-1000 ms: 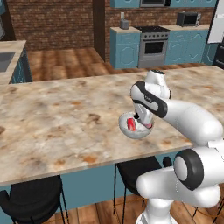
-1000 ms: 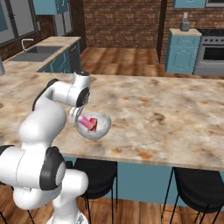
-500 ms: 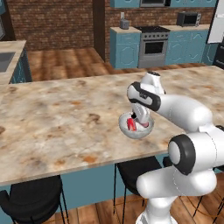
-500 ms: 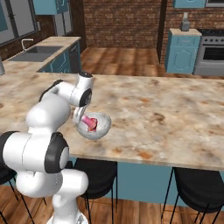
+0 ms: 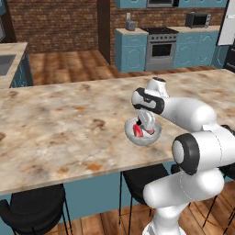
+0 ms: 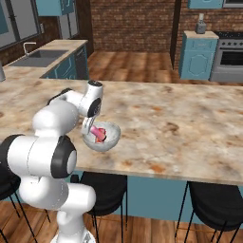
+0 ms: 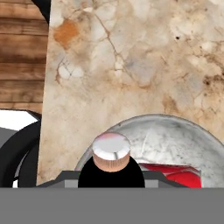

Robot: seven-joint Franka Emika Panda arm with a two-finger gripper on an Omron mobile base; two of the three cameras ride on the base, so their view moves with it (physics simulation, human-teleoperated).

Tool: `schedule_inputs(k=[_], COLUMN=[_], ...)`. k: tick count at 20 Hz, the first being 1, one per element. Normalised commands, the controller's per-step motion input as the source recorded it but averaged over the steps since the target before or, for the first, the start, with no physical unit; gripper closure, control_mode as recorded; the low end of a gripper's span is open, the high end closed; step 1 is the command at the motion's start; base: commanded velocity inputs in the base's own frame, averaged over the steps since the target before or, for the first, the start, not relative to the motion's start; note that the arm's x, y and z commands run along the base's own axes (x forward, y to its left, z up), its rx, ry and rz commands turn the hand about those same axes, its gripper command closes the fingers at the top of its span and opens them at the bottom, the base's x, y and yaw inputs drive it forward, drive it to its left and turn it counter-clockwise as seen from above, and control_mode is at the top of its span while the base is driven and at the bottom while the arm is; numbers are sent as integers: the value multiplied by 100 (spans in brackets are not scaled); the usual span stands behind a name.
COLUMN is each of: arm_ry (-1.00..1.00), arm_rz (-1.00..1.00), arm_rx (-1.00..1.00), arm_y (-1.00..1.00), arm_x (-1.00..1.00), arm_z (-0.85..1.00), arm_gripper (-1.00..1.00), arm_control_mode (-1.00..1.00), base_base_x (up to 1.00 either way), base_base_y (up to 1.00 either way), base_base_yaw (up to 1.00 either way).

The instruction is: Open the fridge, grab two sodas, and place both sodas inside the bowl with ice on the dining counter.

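On the dining counter a pale glassy bowl sits close to the near edge. My gripper reaches down into it, shut on a soda bottle. In the hand view the bottle's cap rises right in front of the hand, with a dark neck below it. A second soda, the red can, lies in the bowl beside it. The fridge is partly in view.
Black stools stand under the counter's near edge. Beyond the counter are a wooden floor, teal cabinets with a stove and a side counter with a sink.
The hand has sunk a little lower into the bowl with the bottle still in its grip. The bowl and the red can have stayed put.
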Motion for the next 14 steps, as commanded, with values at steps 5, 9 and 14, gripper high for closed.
schedule_inputs(k=[5, 9, 14], arm_ry=[0, 0, 0], arm_rz=[0, 0, 0], arm_rx=[0, 0, 0], arm_y=[0, 0, 0], arm_x=[12, 9, 11], arm_z=[-12, -14, -13], arm_gripper=[100, 100, 100], arm_control_mode=[-100, -100, -100], base_base_x=[0, 0, 0], base_base_y=[0, 0, 0], base_base_yaw=[0, 0, 0])
